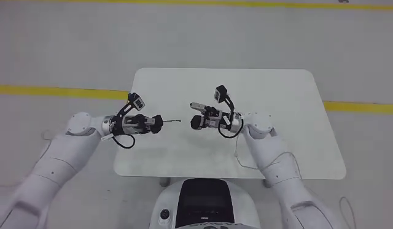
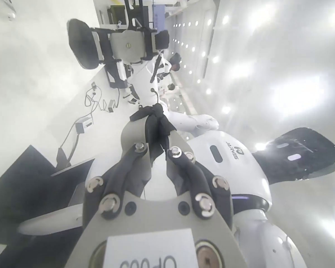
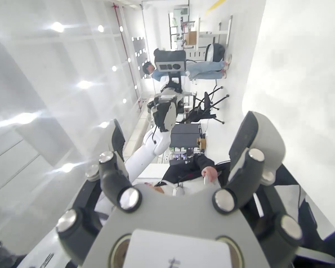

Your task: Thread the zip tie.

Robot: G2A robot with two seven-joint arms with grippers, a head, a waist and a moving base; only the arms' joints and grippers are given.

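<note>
Now pre-thread: L gripper [image 1: 158, 123] pinches thin black plastic zip tie [image 1: 172, 121]; R gripper [image 1: 193, 115] spread, empty. Next prob needs precise tip grab.

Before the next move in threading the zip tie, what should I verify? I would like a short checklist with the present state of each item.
1. Left gripper shut on the zip tie: ok.
2. Tie's free end points toward the right gripper: ok.
3. Right gripper open, nothing between its fingers: ok.
4. Right gripper has hold of the tie: not ok, they are apart.
5. Which end of the tie is free, head or tail: cannot tell.
6. Both grippers over the table: ok.
</note>
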